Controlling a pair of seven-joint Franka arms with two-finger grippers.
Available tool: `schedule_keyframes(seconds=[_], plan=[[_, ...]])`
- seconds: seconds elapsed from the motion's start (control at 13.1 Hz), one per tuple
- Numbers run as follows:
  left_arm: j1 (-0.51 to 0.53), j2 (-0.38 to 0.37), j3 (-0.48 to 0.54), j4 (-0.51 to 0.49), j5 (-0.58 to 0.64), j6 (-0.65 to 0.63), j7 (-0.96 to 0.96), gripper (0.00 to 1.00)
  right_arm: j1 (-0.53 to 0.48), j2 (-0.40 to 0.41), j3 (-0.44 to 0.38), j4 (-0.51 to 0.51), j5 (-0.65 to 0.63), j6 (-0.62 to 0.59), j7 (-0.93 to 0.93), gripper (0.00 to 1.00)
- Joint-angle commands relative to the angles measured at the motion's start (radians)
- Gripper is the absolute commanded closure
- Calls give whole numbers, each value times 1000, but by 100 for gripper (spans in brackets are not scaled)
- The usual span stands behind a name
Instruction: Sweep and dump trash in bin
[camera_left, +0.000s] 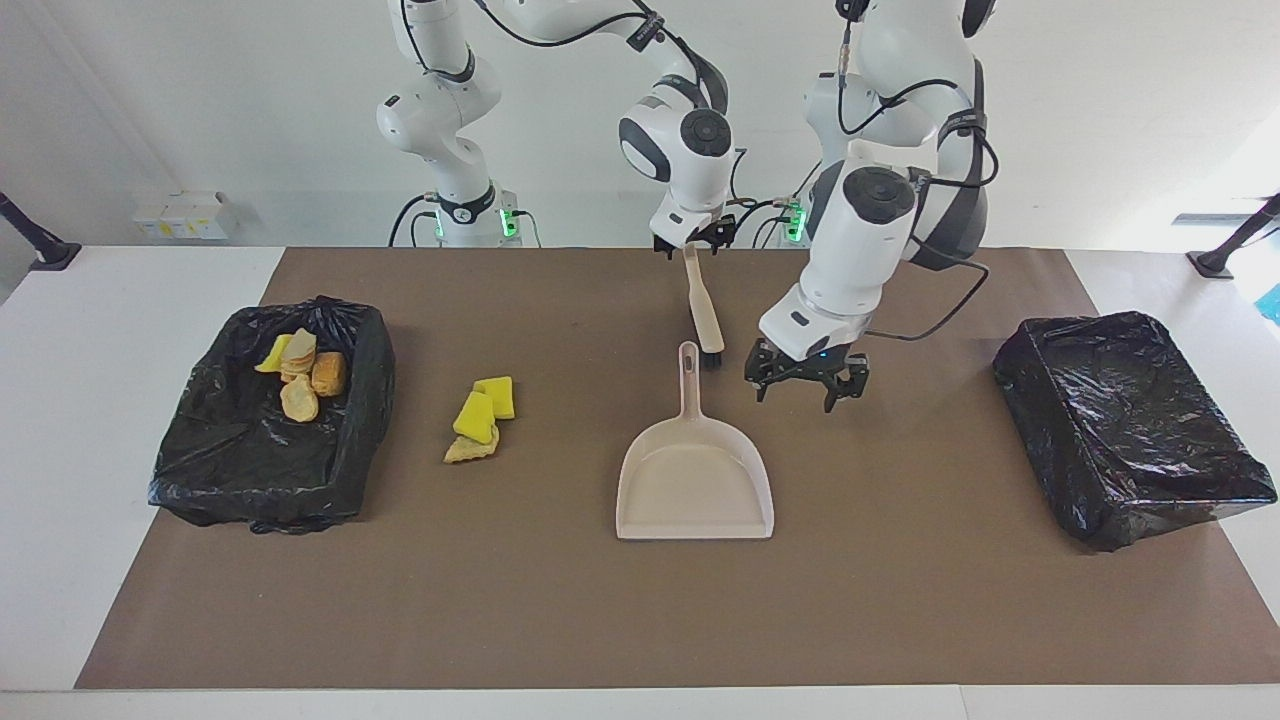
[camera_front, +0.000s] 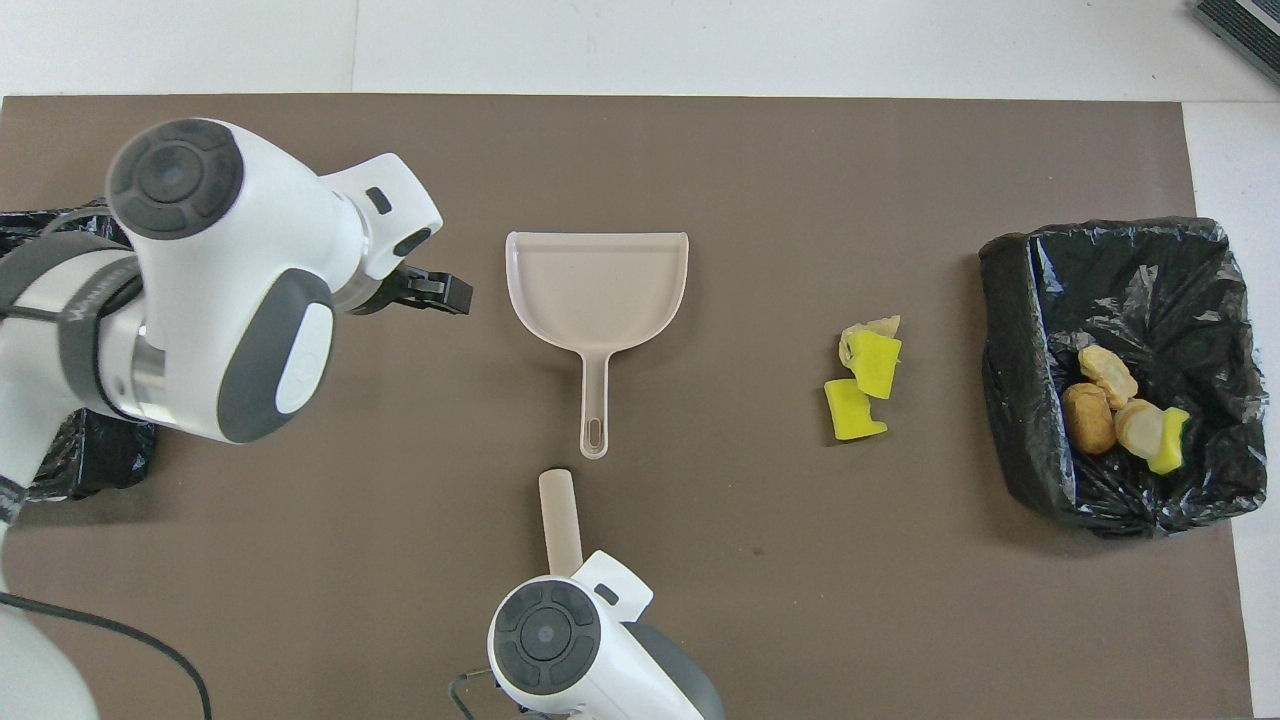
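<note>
Brown mat (camera_left: 560, 620) covered most of the white counter (camera_left: 120, 330); mat edges ran close to the frame bottom in the facing view, with bare white margin at both frame sides.

Beige dustpan (camera_left: 697, 475) lay flat at mat centre, handle toward the robots, mouth toward the frame bottom of the facing view. Wide bare mat lay below it there.

Trash: three chunks on the mat (camera_left: 480, 417), two bright yellow and one pale tan, touching each other, left of centre in the facing view, between the dustpan and the black-lined bin (camera_left: 215, 450). Four more chunks (camera_left: 302, 373) sat inside that bin, in its upper part in the facing view. The bin's wall stood near the loose chunks with a strip of bare mat between.

Second black-lined bin (camera_left: 1130, 430) sat at frame right in the facing view, its outer corner past the mat edge onto the counter.

Right pincer (camera_left: 692, 242) was open around the beige brush's handle, brush resting on the mat with bristles down, just above the dustpan handle tip in the facing view.

Left pincer (camera_left: 806, 383) was spread wide, holding nothing, over bare mat just beside the dustpan handle.

No readable writing or labels anywhere.
</note>
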Motion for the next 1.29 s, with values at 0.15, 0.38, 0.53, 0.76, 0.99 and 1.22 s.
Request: schedule_keyframes(seconds=[0.15,0.38,0.53,0.76,0.99,1.22], plan=[[-119,21,16,-60,-7,59,-200,0,-5,6,2,-30,9,62,-33,41],[-179,36,5,-140,-12,177,-306,0,-5,6,2,-30,6,61,-36,98],[-191,40,5,-159,-12,182,-309,0,-5,6,2,-29,6,59,-36,100],[-191,38,5,-159,-13,169,-311,0,-10,6,0,-13,-43,-8,-34,100],[-194,35,5,-159,-21,132,-315,21,-39,-15,-8,11,-114,-140,-36,100],[-211,30,5,-159,-39,95,-381,65,-162,-93,-6,53,-146,-305,-129,100]])
